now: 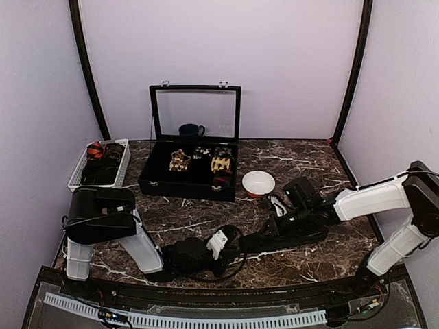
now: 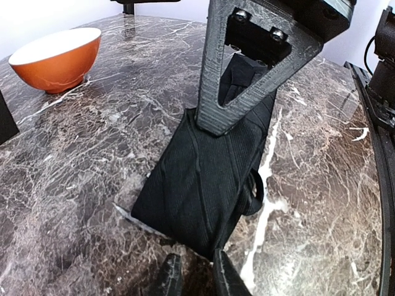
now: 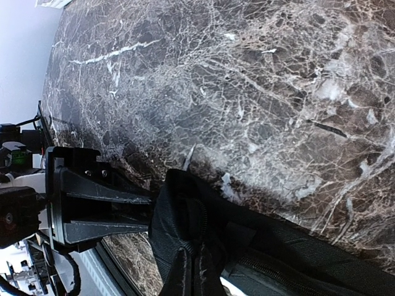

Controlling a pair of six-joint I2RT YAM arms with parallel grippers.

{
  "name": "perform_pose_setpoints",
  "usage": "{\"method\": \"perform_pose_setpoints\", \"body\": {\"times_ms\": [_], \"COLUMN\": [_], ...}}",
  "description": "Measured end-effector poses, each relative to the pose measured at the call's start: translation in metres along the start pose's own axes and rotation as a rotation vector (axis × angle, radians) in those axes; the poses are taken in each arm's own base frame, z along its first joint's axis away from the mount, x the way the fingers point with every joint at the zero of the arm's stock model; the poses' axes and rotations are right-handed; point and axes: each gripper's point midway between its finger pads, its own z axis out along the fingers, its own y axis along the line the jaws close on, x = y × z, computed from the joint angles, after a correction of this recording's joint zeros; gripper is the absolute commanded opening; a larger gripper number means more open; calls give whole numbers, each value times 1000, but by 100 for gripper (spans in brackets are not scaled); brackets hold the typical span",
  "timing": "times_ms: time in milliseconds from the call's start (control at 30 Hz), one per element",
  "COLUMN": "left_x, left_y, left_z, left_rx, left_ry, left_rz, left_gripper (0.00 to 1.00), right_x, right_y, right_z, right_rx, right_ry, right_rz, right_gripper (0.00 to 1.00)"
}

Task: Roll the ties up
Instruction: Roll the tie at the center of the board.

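So the black tie point(image 2: 203, 179) is lying flat on the marble surface point(image 2: 92, 185), near the front edge, between the two arms. From the left wrist view you can see the wide end pointing back at the camera.

The left hand point(image 2: 199, 274) is down low at that pointed tip. Its fingers sit close together with the tip tucked between them, and from the right wrist view the fabric bunches up right at them, so it looks clamped on the end of the tie.

The right hand point(image 2: 217, 117) is further up the tie where it narrows. It's closed, with the cloth gathered up into it, so as far as I can tell it's pinching the tie there. One grey finger comes down onto the fabric, and you can see the tie through the cutout in it.

Other stuff: an orange bowl point(image 2: 55, 55) with a white inside sits behind the tie. Further back there's a black case point(image 1: 188, 184) with its glass lid standing open and a few rolled ties point(image 1: 180, 161) in the compartments. Off to the left is a white basket point(image 1: 79, 175) with a red patterned tie point(image 1: 96, 149) in it.
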Motion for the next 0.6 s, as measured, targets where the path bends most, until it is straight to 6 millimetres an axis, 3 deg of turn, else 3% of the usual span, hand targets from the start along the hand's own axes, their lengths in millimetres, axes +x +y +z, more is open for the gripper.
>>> {"method": "perform_pose_setpoints", "body": {"times_ms": [133, 300, 400, 433, 467, 600], "left_x": [1, 5, 10, 12, 13, 15], "left_y": [-1, 0, 1, 1, 2, 2], "left_z": [-2, -19, -33, -38, -43, -51], "left_rx": [1, 24, 41, 46, 50, 59], "left_ry": [1, 5, 15, 19, 24, 36], "left_rz": [19, 16, 9, 3, -3, -10], "left_gripper": [57, 83, 91, 93, 93, 95], "right_x": [1, 2, -4, -7, -13, -13], "right_y": [-2, -11, -10, -10, -15, 3], "right_z": [3, 15, 19, 22, 23, 26], "right_rx": [2, 4, -7, -13, 14, -80], "right_ry": [4, 7, -15, -24, -53, -45], "right_rz": [2, 5, -8, -14, -19, -11], "right_gripper": [0, 0, 0, 24, 1, 0]}}
